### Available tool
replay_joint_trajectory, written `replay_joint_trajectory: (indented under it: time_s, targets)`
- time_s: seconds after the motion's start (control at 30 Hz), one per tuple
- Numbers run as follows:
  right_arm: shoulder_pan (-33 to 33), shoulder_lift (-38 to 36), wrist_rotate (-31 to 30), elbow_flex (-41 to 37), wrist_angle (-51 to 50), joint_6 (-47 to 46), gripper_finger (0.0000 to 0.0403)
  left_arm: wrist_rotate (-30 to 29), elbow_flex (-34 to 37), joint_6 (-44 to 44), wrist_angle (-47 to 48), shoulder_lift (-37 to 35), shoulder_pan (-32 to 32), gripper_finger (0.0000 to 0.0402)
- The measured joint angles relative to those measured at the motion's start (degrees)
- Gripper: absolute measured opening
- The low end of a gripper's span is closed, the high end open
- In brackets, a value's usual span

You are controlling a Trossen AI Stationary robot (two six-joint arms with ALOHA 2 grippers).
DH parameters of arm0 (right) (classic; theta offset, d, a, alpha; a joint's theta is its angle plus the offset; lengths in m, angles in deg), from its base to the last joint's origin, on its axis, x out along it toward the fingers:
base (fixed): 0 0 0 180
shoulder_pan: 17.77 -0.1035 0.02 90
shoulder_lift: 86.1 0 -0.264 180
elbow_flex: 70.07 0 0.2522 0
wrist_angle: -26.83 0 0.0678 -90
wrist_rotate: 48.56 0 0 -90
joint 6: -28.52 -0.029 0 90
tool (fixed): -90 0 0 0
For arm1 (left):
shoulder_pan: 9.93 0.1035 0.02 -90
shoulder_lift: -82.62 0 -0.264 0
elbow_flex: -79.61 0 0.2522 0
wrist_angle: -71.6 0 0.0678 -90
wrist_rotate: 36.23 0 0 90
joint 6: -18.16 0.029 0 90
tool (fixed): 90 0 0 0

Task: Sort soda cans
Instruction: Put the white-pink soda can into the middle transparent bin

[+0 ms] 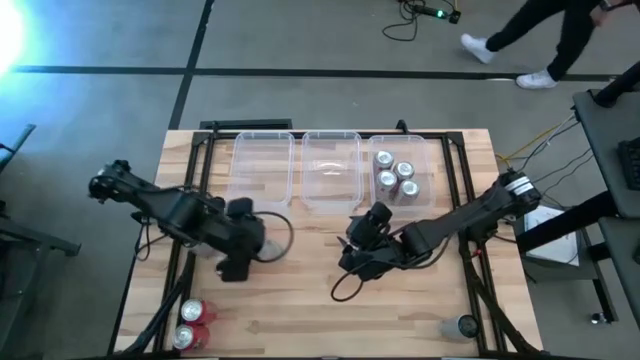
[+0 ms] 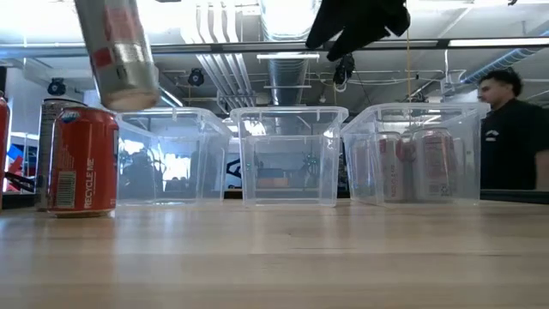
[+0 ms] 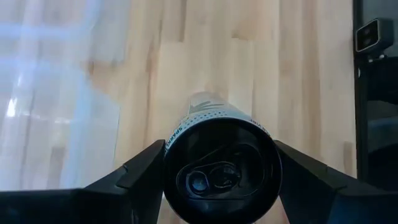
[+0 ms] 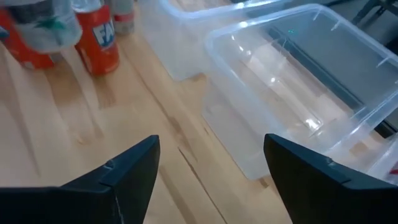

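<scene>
My left gripper (image 1: 238, 262) hangs over the table's left half, shut on a silver soda can with a red band (image 2: 120, 51), which is lifted well above the wood. My right gripper (image 1: 355, 258) hovers open above the middle of the table, just near of the middle bin, and holds nothing (image 4: 211, 146). Several cans (image 1: 395, 175) stand upright in the right clear bin (image 2: 467, 112). Red cans (image 1: 190, 322) stand on their bases at the near left corner, the nearest showing large in the low view (image 2: 81, 163). One greyish can (image 1: 465, 325) sits near the near right edge. My left gripper pinches the can between its two fingers (image 3: 140, 171), one on each side of the wall near its top end (image 3: 217, 134). The fingers come from above, pointing down, and lie along the can. The can hangs below them, almost upright and clear of the table.
Three clear bins stand in a row along the far side: the left bin (image 1: 262, 165) and the middle bin (image 1: 332, 170) show no cans. Bare wood lies between the arms and the near edge. A person stands beyond the table at the right (image 2: 510, 129).
</scene>
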Motion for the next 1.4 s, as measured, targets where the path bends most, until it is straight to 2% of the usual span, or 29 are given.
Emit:
replay_joint_trajectory:
  time_s: [0.27,0.67,0.9,1.07,1.4]
  targets:
    - [-0.56,2.71,0.0,-0.02,1.25,0.42,0.0299,0.59,-3.09,9.51,-5.34,10.86,2.97,0.0235]
    - [-4.37,2.65,-0.01,-0.02,1.63,1.94,0.0316,7.86,-3.36,16.51,-11.23,23.46,8.68,0.0238]
    - [-5.45,2.63,1.8,-0.08,4.54,1.94,0.0309,7.99,-3.79,17.71,-13.11,26.58,9.3,0.0238]
    - [-5.62,2.76,2.64,-0.48,7.41,3.99,0.0321,8.07,-3.84,17.73,-14.04,27.47,9.36,0.0242]
    - [-5.37,6.21,4.22,-0.52,16.21,12.3,0.0353,8.31,-3.84,18.95,-15.65,26.72,9.64,0.032]
